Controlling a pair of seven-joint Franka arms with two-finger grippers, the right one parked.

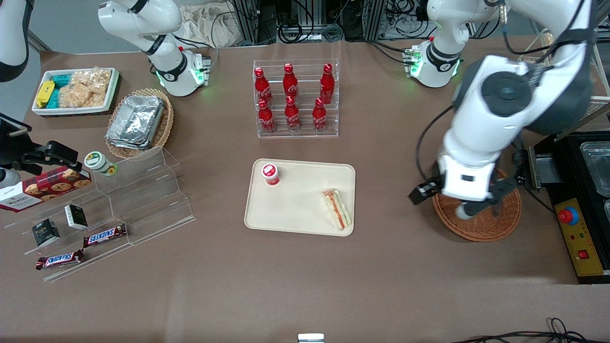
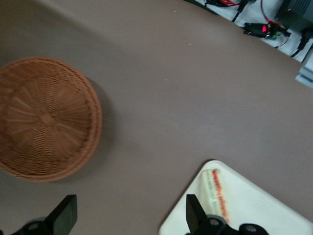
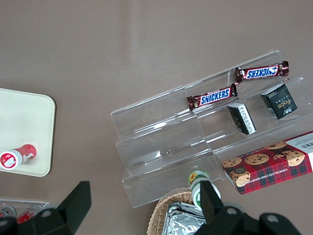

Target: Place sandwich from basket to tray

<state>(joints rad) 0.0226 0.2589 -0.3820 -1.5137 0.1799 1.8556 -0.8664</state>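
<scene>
Sandwich: the white-bread triangular wedge with orange-red filling (image 1: 337, 216) is seen lying on the flat beige rectangular tray (image 1: 295, 209), near the pincer.
Basket: the round reddish-brown wicker bowl (image 2: 46, 117) is left empty beneath the pincer.
Pincer: the left gripper (image 2: 131, 215) is spread open, nothing held.
Progress: placement is judged done.

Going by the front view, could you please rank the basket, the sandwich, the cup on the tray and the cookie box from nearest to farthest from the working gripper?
The gripper, fingers open, hangs over the basket.
1. Basket: directly beneath it, empty.
2. Sandwich: on the tray, at the edge nearest the working arm.
3. Cup: on the tray, farther toward the parked arm.
4. Cookie box: at the parked arm's end of the table.
</scene>
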